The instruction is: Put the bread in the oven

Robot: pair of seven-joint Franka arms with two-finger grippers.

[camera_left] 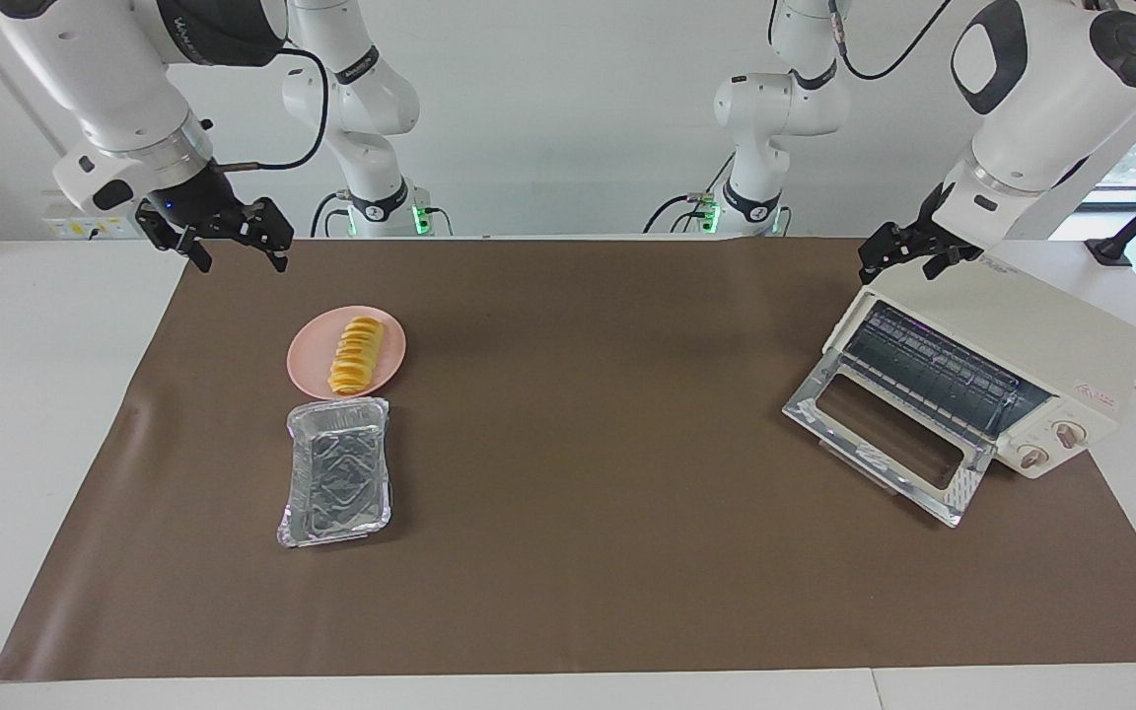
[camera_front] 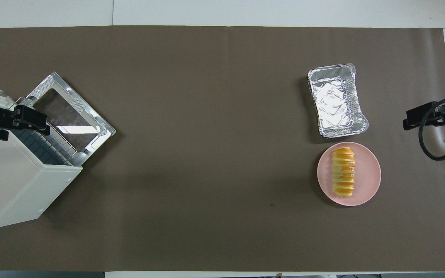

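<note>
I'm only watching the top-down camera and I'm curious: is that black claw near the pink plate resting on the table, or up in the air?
Observer: Up in the air. The facing view shows the right gripper hanging open above the mat's edge, clear of the pink plate and the bread.
Visitor: And the claw over the white box?
Observer: The left gripper hangs open over the top of the oven, above its open door; whether it touches, I cannot tell.
Visitor: Does the box have controls?
Observer: Two knobs on its front, beside the door.
</note>
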